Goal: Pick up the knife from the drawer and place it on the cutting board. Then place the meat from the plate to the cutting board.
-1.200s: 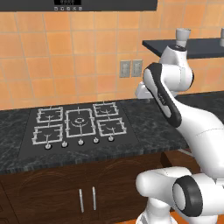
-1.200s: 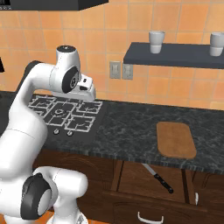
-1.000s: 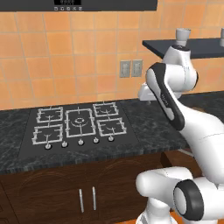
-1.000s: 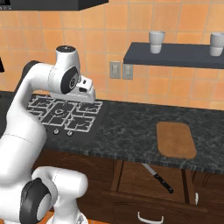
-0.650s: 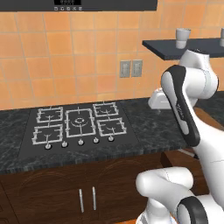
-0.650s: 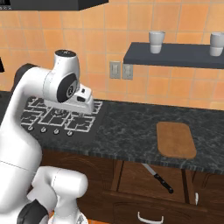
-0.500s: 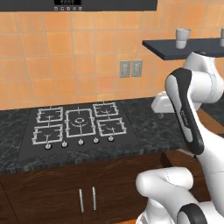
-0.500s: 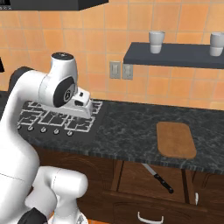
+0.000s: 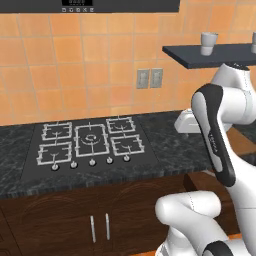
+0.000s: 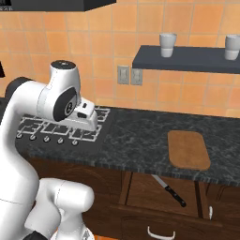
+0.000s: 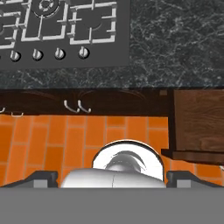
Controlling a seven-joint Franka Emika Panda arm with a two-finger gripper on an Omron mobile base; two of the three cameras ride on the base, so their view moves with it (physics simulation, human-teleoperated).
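The knife (image 10: 169,190) lies in the open drawer (image 10: 154,190), below the counter's (image 10: 136,140) front edge, blade toward the upper left and black handle toward the lower right. The cutting board (image 10: 188,149) sits on the counter just above the drawer, bare. The tool (image 10: 89,123) hangs in front of the counter, above my own base, well apart from the drawer. Its fingers stand wide apart; the white hand body hides them in the base views but the hand view shows them at the lower left and lower right.

The step in hand, as I judge it, is the reach toward the knife. To do it well, the arm should swing right and drop in front of the counter edge, clearing the stone lip before it descends into the drawer. The fingers ought to straddle the black handle across its width, not the thin steel blade, which offers little to grip and lies flat against the wood. Turning the wrist to suit the knife's diagonal would help.

The counter is dark, speckled stone. The drawer is dark brown wood with a curved silver handle (image 10: 161,232). The board is pale, flat wood with rounded corners. The wall behind is orange tile.
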